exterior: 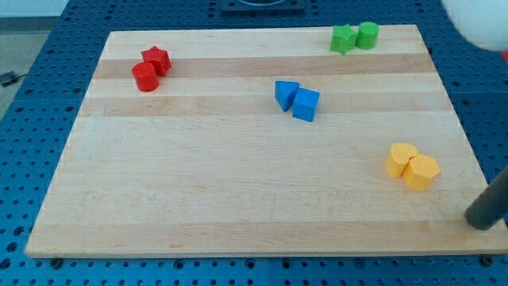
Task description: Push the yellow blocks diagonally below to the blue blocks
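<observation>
Because my tip (479, 225) is sitting just inside the counter's right edge, down-right of the two yellow blocks (413, 165), a push could be splitting the touching pair or sliding one off the view's right side. No fingers exist to report. These chunky yellow blocks are lying well apart from the blue blocks (298, 98), toward the view's lower right.
</observation>
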`<state>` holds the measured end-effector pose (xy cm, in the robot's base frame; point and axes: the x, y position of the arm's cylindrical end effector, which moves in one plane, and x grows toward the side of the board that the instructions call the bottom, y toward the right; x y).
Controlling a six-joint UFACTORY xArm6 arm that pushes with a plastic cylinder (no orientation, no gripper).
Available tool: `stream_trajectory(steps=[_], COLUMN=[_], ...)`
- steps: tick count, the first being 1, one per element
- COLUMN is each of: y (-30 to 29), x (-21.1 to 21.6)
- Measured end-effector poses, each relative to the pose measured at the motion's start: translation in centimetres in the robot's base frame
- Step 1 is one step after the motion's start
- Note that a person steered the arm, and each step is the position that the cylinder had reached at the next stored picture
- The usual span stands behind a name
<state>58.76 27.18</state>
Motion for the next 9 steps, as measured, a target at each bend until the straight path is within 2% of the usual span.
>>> stream_trajectory(steps=[1, 2, 4, 5, 6, 7, 9], y=[0.1, -3.1, -11.5, -9.7, -3.0, -1.2, -4.4], x=[-2.5, -4.0, -4.0, -3.9, -2.9, -3.7, -7.1])
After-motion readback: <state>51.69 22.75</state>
